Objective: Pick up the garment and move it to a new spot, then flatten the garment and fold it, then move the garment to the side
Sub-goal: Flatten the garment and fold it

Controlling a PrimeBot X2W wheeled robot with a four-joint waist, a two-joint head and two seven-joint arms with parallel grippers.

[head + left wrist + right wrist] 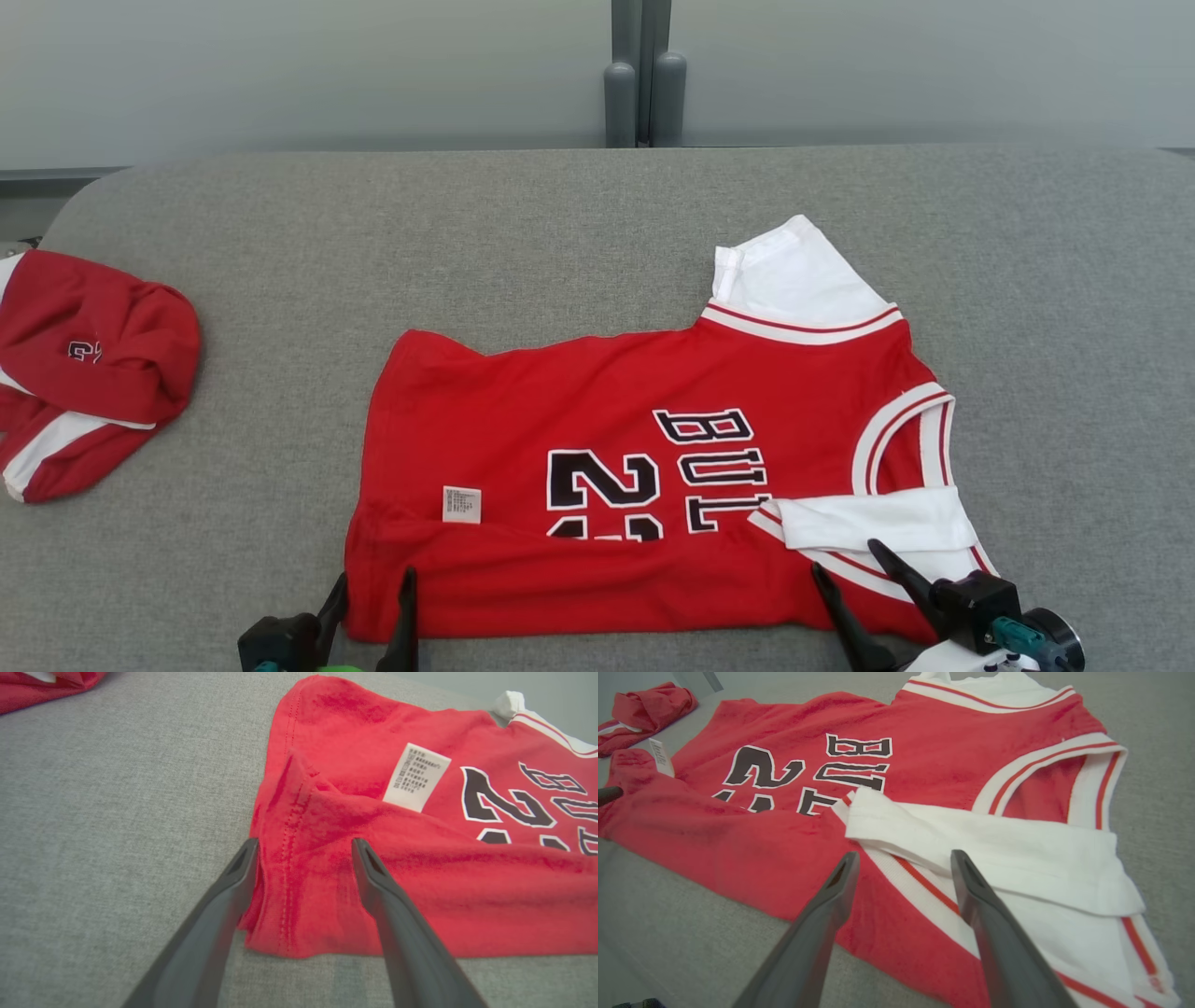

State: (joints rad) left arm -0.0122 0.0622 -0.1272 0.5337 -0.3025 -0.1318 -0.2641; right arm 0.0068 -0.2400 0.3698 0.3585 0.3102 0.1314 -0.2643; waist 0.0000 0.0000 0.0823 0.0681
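The garment (607, 401) is a red basketball jersey with white sleeves, black lettering and a white care label. It lies on the grey cushion with its near long edge folded over onto itself. My left gripper (373, 590) stands open at the jersey's near left corner, its fingers straddling the hem (289, 877). My right gripper (848, 562) is open too, at the near right end, hovering over the white sleeve (994, 858) and striped trim. Neither gripper holds cloth.
A second red and white garment (89, 369) lies crumpled at the cushion's far left edge. The grey cushion (560, 233) stretches beyond the jersey to the back. A grey wall with a vertical post (644, 84) stands behind.
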